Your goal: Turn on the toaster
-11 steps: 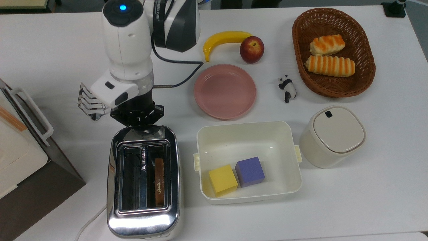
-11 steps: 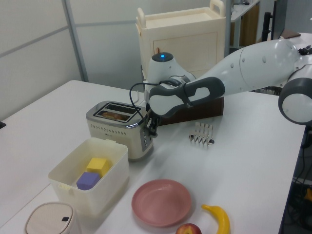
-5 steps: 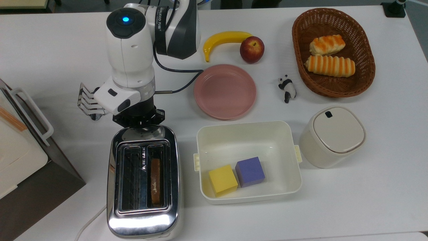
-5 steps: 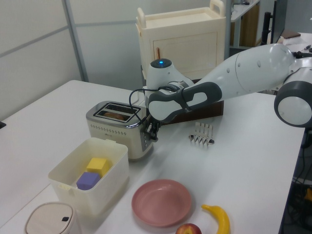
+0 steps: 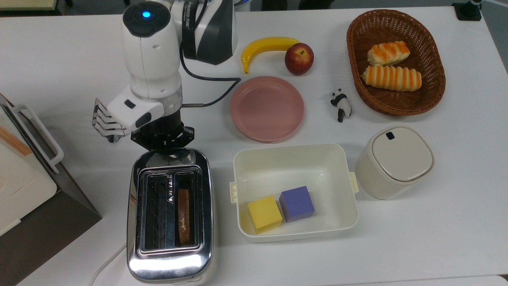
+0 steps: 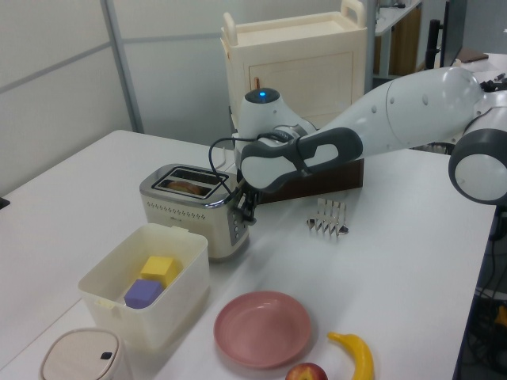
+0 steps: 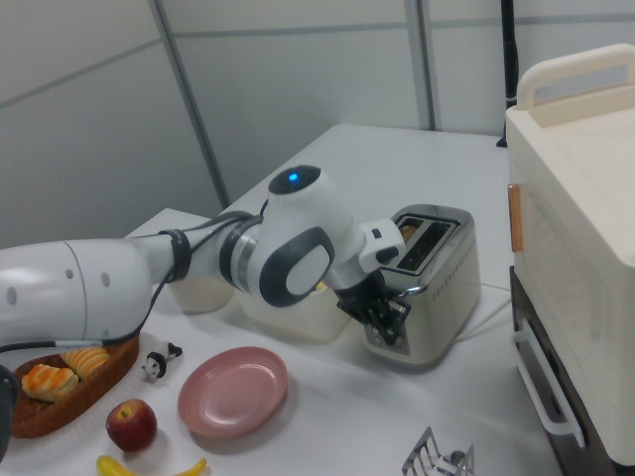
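Top view: white table (image 5: 436, 238) laid out with kitchen items, robot arm (image 5: 152, 59) reaching down from the upper left of the frame.
Toaster: chrome two-slot toaster (image 5: 171, 216) stands at the lower left of the top view, a brown slice of toast (image 5: 183, 216) sunk in the slot on the top view's right, the other slot bare.
Gripper: the gripper (image 5: 162, 139) sits at the toaster's upper end in the top view, touching or just beside the end panel; its fingers are closed.
Left view: toaster (image 6: 194, 207) at centre left, gripper (image 6: 246, 207) pressed close to its end face on the left view's right.
Right view: gripper (image 7: 382, 315) against the toaster's (image 7: 432, 283) control end, centre of the frame.
Cord: white cord (image 5: 105, 262) trails off the toaster's lower left corner in the top view.
Toast rack: small wire rack (image 5: 104, 123) lies just left of the arm's wrist in the top view.
Box: white tub (image 5: 295, 157) right of the toaster holds a yellow cube (image 5: 264, 213) and a purple cube (image 5: 297, 203), side by side and touching.
Plate: pink plate (image 5: 266, 108) above the tub, centre frame.
Fruit: banana (image 5: 264, 47) and apple (image 5: 299, 58) touching, above the plate.
Basket: wicker basket (image 5: 355, 47) at upper right holds two bread rolls (image 5: 391, 77).
Others: panda figure (image 5: 341, 104) between plate and basket; lidded white bin (image 5: 395, 161) at right; boxy white-and-brown appliance (image 5: 27, 198) at the left edge.
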